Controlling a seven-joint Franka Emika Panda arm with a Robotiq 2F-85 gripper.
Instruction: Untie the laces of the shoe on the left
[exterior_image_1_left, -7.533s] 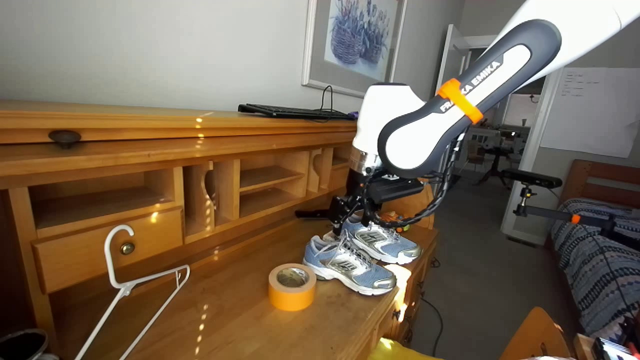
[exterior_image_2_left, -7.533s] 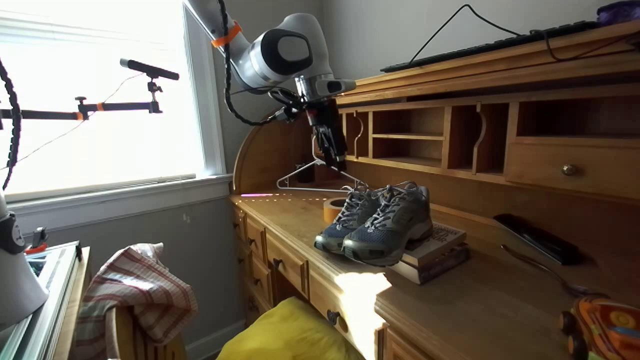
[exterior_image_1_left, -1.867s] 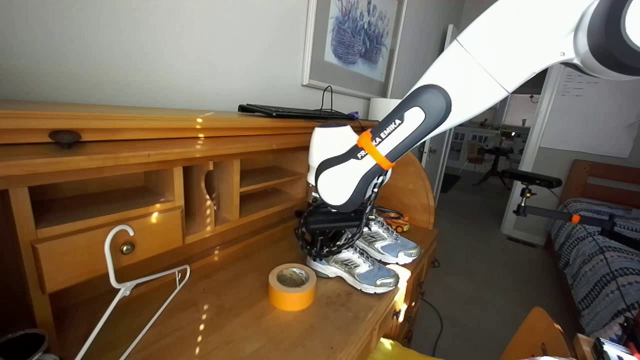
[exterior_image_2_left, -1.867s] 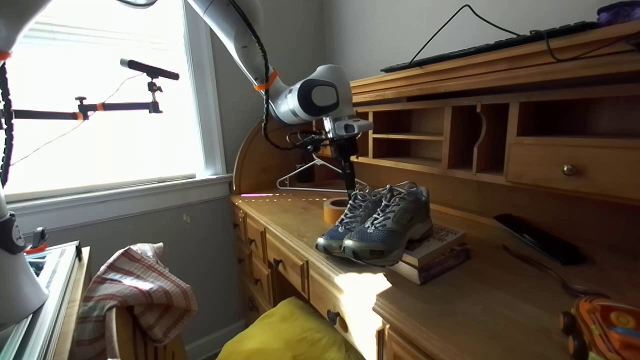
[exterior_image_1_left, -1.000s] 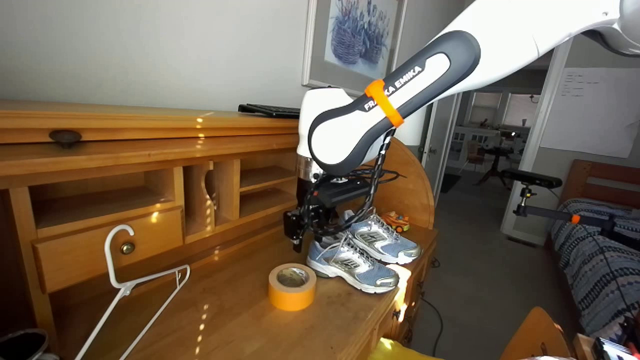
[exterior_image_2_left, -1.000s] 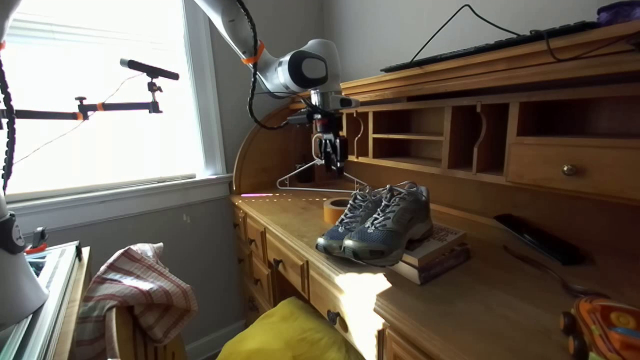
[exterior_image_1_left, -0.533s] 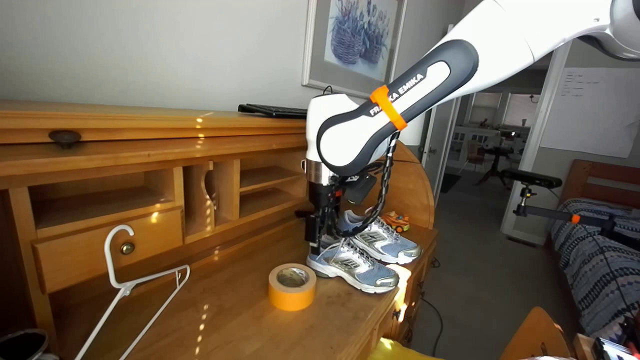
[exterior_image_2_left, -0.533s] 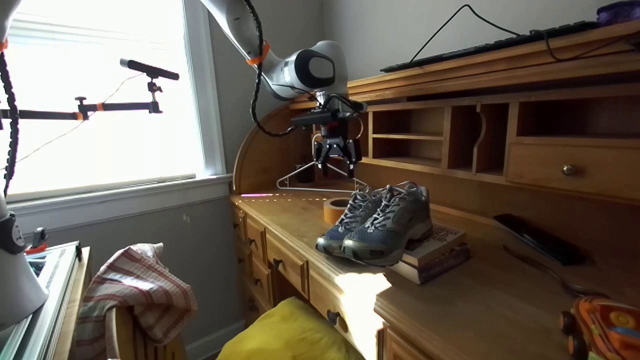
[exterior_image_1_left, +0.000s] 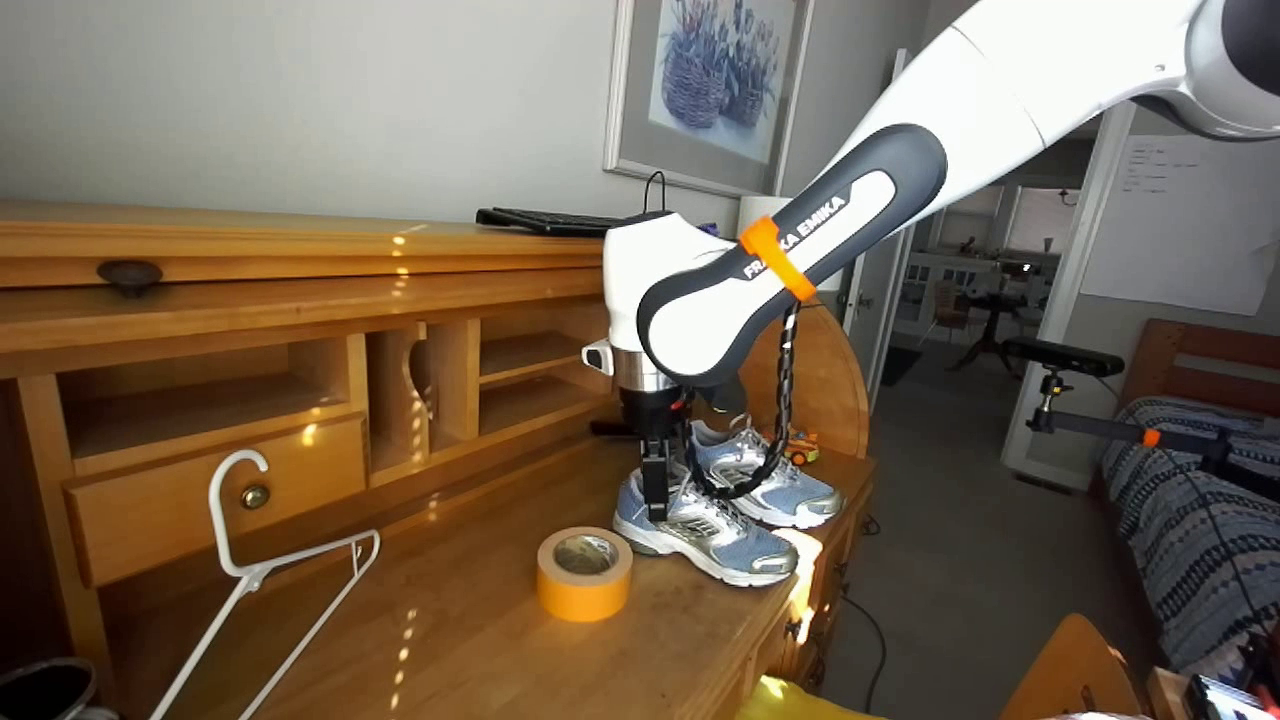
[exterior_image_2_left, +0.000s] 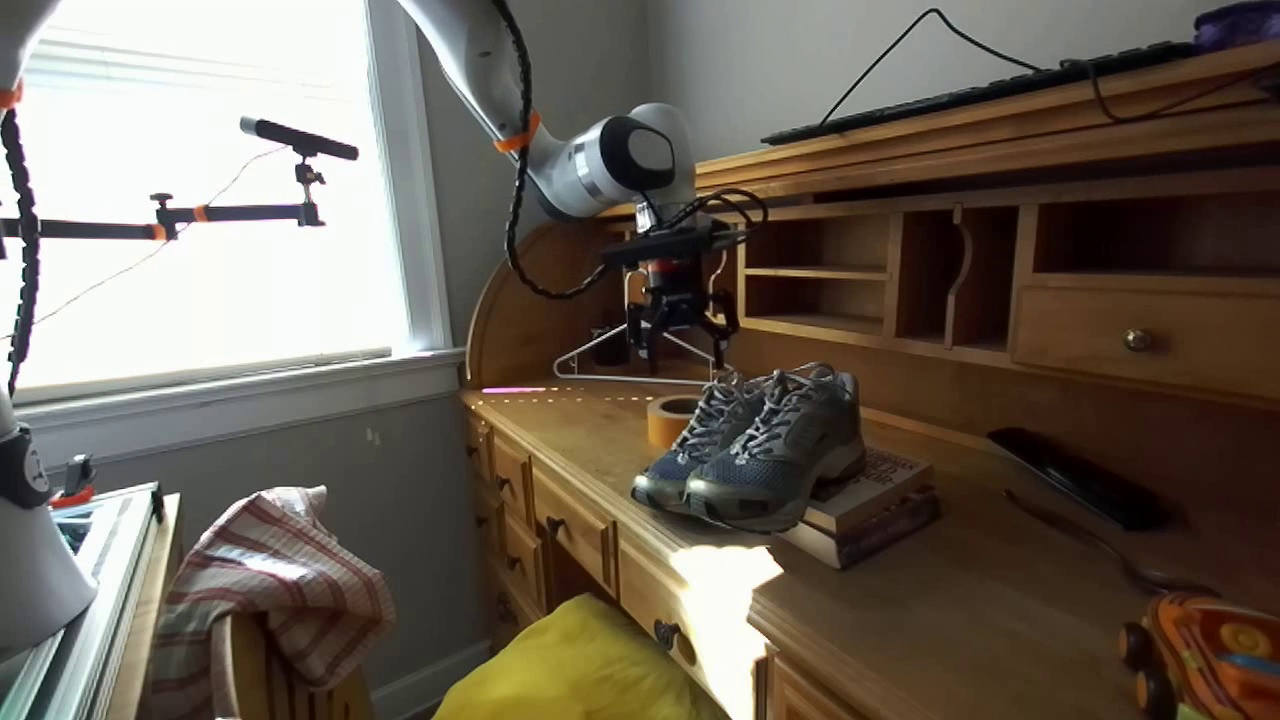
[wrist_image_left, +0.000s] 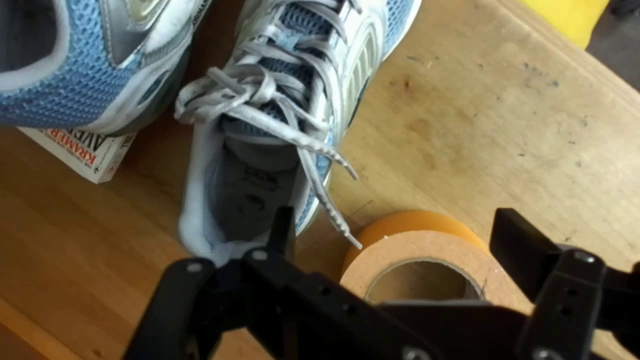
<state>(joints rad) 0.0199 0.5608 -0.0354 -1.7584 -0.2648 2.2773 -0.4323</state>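
Daylight comes through a window (exterior_image_2_left: 200, 90) near a wooden tabletop (exterior_image_2_left: 985, 580). There, in an exterior view, the shoe (exterior_image_2_left: 678, 460), dark blue and grey, stands just beside a tape roll (exterior_image_2_left: 660, 430), partly hiding it, with its mate (exterior_image_2_left: 785, 465) on the side away from the tape roll. The gripper (exterior_image_2_left: 685, 367) hangs higher than both, fingers spread wide. In an exterior view with a framed picture (exterior_image_1_left: 715, 90), the shoe shows light blue mesh and pale sole beside the tape roll; the gripper, edge-on, hides part of the heel end, contact unclear. In the wrist view, grey-white laces (wrist_image_left: 287, 132) bunch in loops over the tongue, two loose tips hanging toward the tape roll. The gripper's fingers stand far apart over the tape roll, one overlapping the shoe's heel, gripping nothing.
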